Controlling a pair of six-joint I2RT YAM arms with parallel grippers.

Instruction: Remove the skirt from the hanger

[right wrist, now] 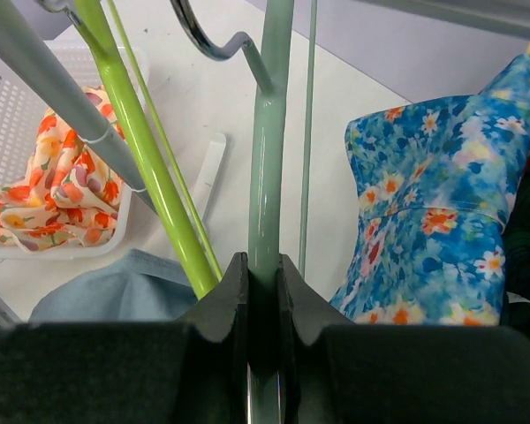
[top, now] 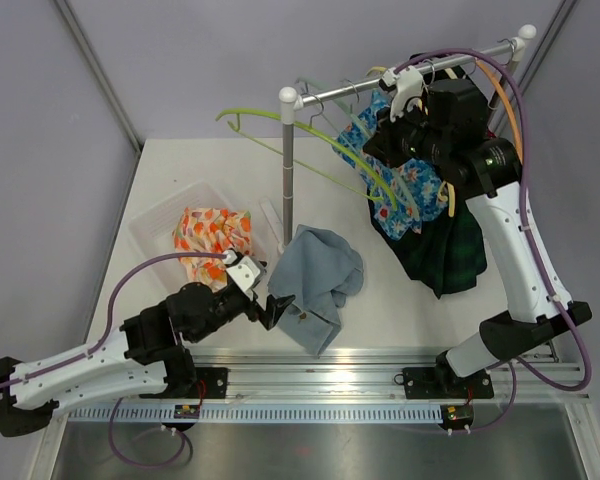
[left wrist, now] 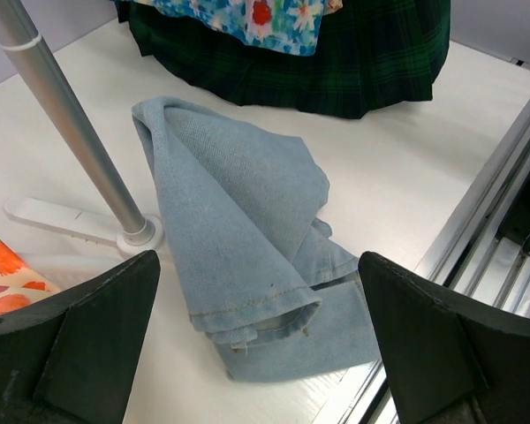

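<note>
My left end effector (left wrist: pixel 258 274) is nearest, well above the table (left wrist: pixel 406 177). Its two black fingers (left wrist: pixel 88 336) are spread wide and grasp nothing. Just ahead of them, the blue denim skirt (left wrist: pixel 238 221) lies in a folded heap on the table, off any hanger and beside the foot of the rack pole (left wrist: pixel 71 132). Behind it, a dark plaid garment (left wrist: pixel 336 71) hangs down to the table.

My right end effector (right wrist: pixel 263 261) is up at the rack, clenched on a pale green hanger (right wrist: pixel 269 132). A bright green hanger (right wrist: pixel 146 150) slants just beside it on the left, and a blue flowered garment (right wrist: pixel 433 212) hangs on the right. Below on the left, a white basket (right wrist: pixel 18 79) holds an orange flowered cloth (right wrist: pixel 53 177).
</note>
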